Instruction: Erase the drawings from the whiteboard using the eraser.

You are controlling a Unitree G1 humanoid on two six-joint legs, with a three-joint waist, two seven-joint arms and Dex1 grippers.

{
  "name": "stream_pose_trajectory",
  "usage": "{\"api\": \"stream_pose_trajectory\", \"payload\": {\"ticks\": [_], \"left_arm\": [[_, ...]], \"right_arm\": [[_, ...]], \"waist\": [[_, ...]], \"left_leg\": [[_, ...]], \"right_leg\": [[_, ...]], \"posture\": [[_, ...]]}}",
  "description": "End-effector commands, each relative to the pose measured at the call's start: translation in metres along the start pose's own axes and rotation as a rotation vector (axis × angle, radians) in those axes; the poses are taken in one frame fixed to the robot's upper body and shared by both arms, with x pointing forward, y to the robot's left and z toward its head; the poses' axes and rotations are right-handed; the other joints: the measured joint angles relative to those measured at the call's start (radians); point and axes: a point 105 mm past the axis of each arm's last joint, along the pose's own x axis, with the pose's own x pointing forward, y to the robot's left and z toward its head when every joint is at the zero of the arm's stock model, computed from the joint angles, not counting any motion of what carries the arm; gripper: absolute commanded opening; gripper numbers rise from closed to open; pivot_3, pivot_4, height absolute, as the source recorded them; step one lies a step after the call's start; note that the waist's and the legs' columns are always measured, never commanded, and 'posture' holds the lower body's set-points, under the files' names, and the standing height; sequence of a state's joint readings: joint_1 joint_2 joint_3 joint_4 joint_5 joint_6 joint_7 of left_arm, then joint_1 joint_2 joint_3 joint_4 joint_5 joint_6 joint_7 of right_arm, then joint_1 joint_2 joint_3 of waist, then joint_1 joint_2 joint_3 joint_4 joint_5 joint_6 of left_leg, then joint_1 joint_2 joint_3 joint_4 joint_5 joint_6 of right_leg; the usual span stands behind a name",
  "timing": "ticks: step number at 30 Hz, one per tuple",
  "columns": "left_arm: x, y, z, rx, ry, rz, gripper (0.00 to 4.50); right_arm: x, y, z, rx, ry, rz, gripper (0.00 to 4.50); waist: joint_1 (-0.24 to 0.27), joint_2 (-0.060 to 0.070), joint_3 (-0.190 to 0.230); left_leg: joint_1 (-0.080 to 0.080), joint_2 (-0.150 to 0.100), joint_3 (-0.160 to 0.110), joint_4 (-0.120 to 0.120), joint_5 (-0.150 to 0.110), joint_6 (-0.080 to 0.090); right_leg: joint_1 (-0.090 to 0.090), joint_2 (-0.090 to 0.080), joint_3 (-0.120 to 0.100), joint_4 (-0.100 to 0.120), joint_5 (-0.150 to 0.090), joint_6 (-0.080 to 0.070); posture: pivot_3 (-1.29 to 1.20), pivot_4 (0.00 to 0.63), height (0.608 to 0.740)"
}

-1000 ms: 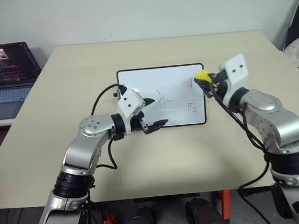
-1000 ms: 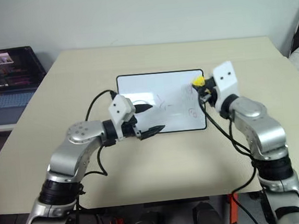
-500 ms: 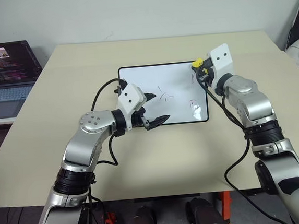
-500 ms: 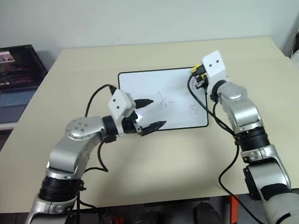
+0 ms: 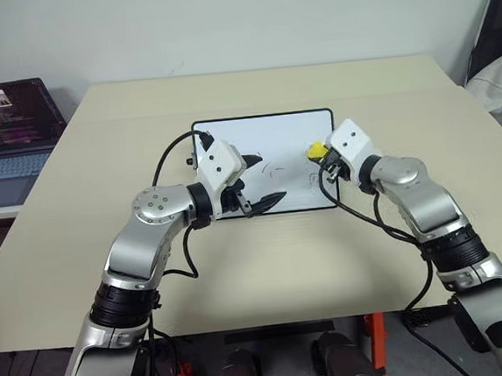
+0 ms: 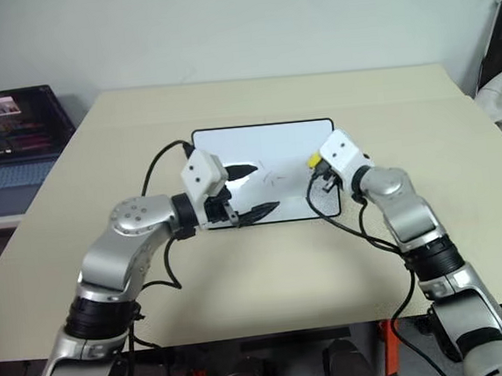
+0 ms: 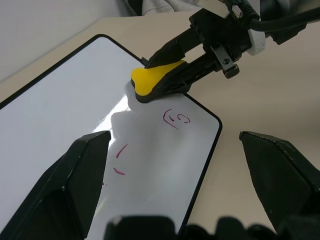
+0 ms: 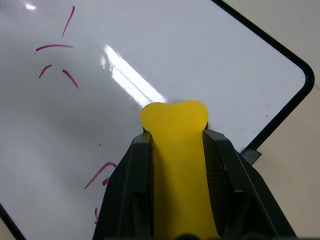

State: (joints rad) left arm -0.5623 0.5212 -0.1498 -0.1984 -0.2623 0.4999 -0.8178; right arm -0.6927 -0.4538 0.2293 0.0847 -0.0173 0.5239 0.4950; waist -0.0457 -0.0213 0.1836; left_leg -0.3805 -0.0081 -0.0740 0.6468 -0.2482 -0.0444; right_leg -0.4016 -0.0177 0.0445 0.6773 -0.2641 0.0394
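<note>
The whiteboard [image 5: 259, 134] lies flat in the middle of the tan table. My right gripper [image 8: 175, 136] is shut on the yellow eraser [image 5: 316, 150], whose rounded tip is down at the board's surface by its right edge, about midway between the far and near corners. The drawings are thin reddish marks: a small squiggle [image 7: 177, 119] nearer me than the eraser and short strokes [image 8: 55, 47] toward the board's middle. My left gripper [image 5: 262, 181] hangs open over the board's near edge with nothing between its fingers [image 7: 85, 175].
An open laptop [image 5: 8, 130] with a lit screen stands on a lower surface off the table's left side. Pale fabric and a dark object [image 5: 497, 70] sit off the right edge. Black cables trail from both wrists over the table [image 5: 266, 257].
My right arm has dropped and swung inward with the eraser, from above the board's far right corner to the board's surface, rolling its wrist. The left gripper has held still. The camera shifted slightly.
</note>
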Motion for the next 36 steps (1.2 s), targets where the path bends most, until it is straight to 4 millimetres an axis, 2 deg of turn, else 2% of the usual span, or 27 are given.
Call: {"api": "stream_pose_trajectory", "payload": {"ticks": [1, 4, 7, 12, 15, 18, 21, 25, 28, 36], "left_arm": [[-0.003, 0.001, 0.008, 0.032, -0.022, 0.007, 4.5], [-0.005, 0.001, 0.005, 0.023, -0.012, 0.015, 4.5], [-0.009, -0.001, -0.001, 0.005, 0.001, 0.022, 4.5], [-0.015, -0.004, -0.008, -0.026, 0.02, 0.042, 4.5], [-0.02, -0.006, -0.013, -0.044, 0.037, 0.056, 4.5], [-0.025, -0.007, -0.018, -0.055, 0.051, 0.06, 4.5], [-0.034, -0.005, -0.023, -0.072, 0.069, 0.078, 4.5], [-0.047, -0.004, -0.027, -0.103, 0.052, 0.103, 4.5], [-0.059, -0.008, -0.032, -0.15, 0.032, 0.127, 4.5], [-0.073, -0.02, -0.044, -0.205, 0.017, 0.167, 4.5]], "right_arm": [[-0.002, -0.019, 0.015, 0.052, -0.038, -0.079, 1.02], [-0.005, -0.031, 0.03, 0.073, -0.092, -0.141, 1.02], [-0.006, -0.035, 0.031, 0.082, -0.1, -0.169, 1.01], [-0.007, -0.004, 0.003, 0.046, -0.002, -0.032, 1.01], [-0.011, 0.012, -0.004, 0.024, 0.023, 0.032, 1.01], [-0.012, 0.011, -0.003, 0.027, 0.021, 0.025, 1.01], [-0.019, -0.007, 0.015, 0.059, -0.053, -0.049, 1.01], [-0.035, -0.014, 0.038, 0.136, -0.164, -0.06, 1.01], [-0.058, -0.008, 0.047, 0.191, -0.239, -0.008, 1.01], [-0.104, 0.018, 0.007, 0.251, -0.189, 0.06, 1.01]], "waist": [[0.0, 0.0, 0.0], [-0.001, 0.0, 0.0], [-0.001, 0.0, 0.0], [-0.001, 0.0, 0.0], [-0.003, 0.0, 0.0], [-0.005, 0.0, 0.0], [-0.005, 0.0, 0.0], [-0.004, 0.0, 0.001], [-0.003, 0.0, 0.001], [0.017, 0.0, 0.001]], "left_leg": [[0.0, 0.0, 0.0, 0.0, 0.0, 0.0], [-0.001, 0.0, 0.0, 0.0, 0.001, 0.0], [-0.003, 0.0, 0.0, -0.001, 0.001, 0.0], [-0.005, 0.0, -0.001, -0.002, 0.0, 0.0], [-0.005, 0.0, -0.003, -0.002, -0.001, -0.001], [-0.003, 0.0, -0.003, -0.002, -0.001, -0.001], [-0.003, 0.0, -0.003, -0.001, 0.0, -0.001], [-0.003, 0.0, -0.003, -0.002, 0.0, -0.001], [-0.004, 0.0, -0.004, -0.002, -0.001, -0.001], [-0.006, 0.0, -0.006, -0.002, -0.002, -0.002]], "right_leg": [[0.0, 0.0, 0.0, 0.0, 0.0, 0.0], [-0.002, 0.0, 0.0, 0.001, 0.001, -0.002], [-0.003, 0.0, 0.0, 0.001, 0.002, -0.004], [-0.004, -0.001, -0.001, -0.002, 0.002, -0.005], [-0.004, -0.001, -0.001, -0.003, 0.001, -0.004], [-0.003, -0.001, -0.001, -0.001, 0.001, -0.004], [-0.003, -0.001, -0.001, -0.001, 0.001, -0.004], [-0.003, -0.001, -0.001, 0.0, 0.001, -0.004], [-0.004, -0.001, -0.001, -0.001, 0.001, -0.004], [-0.003, -0.002, -0.002, -0.005, 0.0, -0.004]], "posture": [[0.0, 0.15, 0.74], [0.0, 0.15, 0.74], [0.0, 0.15, 0.74], [0.0, 0.15, 0.74], [0.0, 0.15, 0.74], [0.0, 0.15, 0.74], [0.0, 0.15, 0.74], [0.0, 0.15, 0.74], [0.0, 0.15, 0.74], [0.0, 0.15, 0.74]]}}
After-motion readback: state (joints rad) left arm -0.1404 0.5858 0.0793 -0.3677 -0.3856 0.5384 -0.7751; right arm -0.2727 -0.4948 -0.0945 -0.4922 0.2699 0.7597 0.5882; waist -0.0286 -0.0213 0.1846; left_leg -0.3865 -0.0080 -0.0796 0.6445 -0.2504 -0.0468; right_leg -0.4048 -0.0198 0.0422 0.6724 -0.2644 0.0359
